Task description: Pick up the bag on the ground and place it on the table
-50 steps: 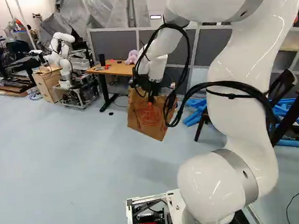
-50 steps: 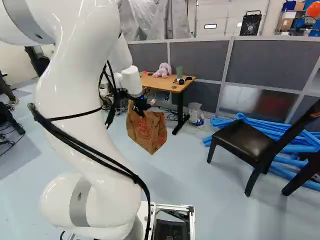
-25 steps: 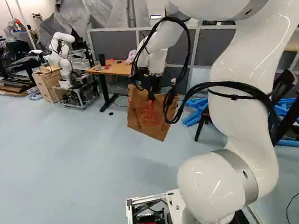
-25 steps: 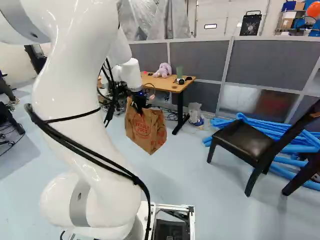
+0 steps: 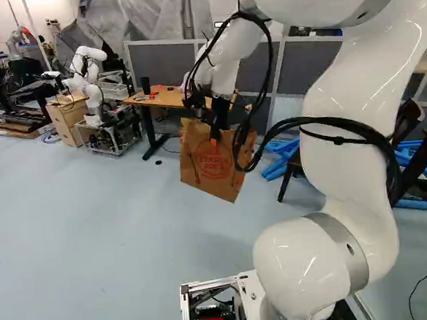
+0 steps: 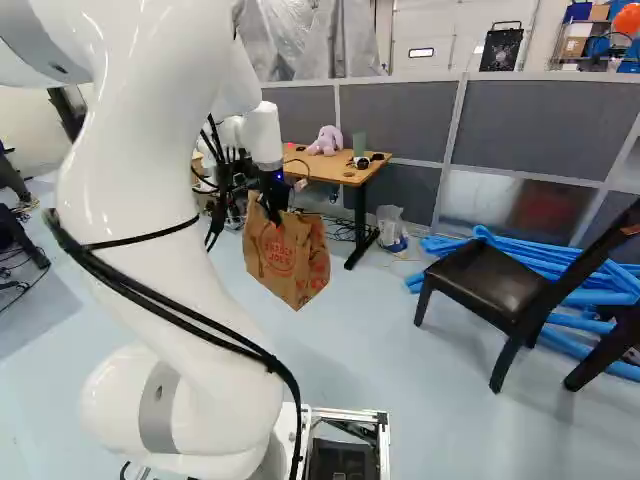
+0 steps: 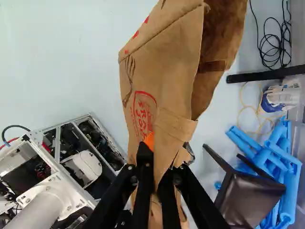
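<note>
My gripper (image 5: 215, 134) is shut on the brown paper bag (image 5: 212, 164), which hangs in the air, tilted, above the floor. In the wrist view the fingers of the gripper (image 7: 155, 174) pinch the upper part of the bag (image 7: 164, 71), an orange pad showing against the paper; the bag's red print and open mouth face the camera. The wooden-topped table (image 6: 335, 170) stands beyond the bag, with a pink plush toy (image 6: 327, 140) and a green cup (image 6: 360, 144) on it.
Another robot (image 5: 86, 74) stands left of the table. A dark chair (image 6: 487, 285) and blue tubes (image 6: 560, 265) lie to the right, near a white bucket (image 6: 391, 228). Grey partitions (image 6: 400, 118) rise behind the table. Black cables (image 7: 276, 45) lie on the floor.
The wrist has turned to a more upright pose, and the gripper with the bag has shifted slightly to the left in the right base view. The base has not moved.
</note>
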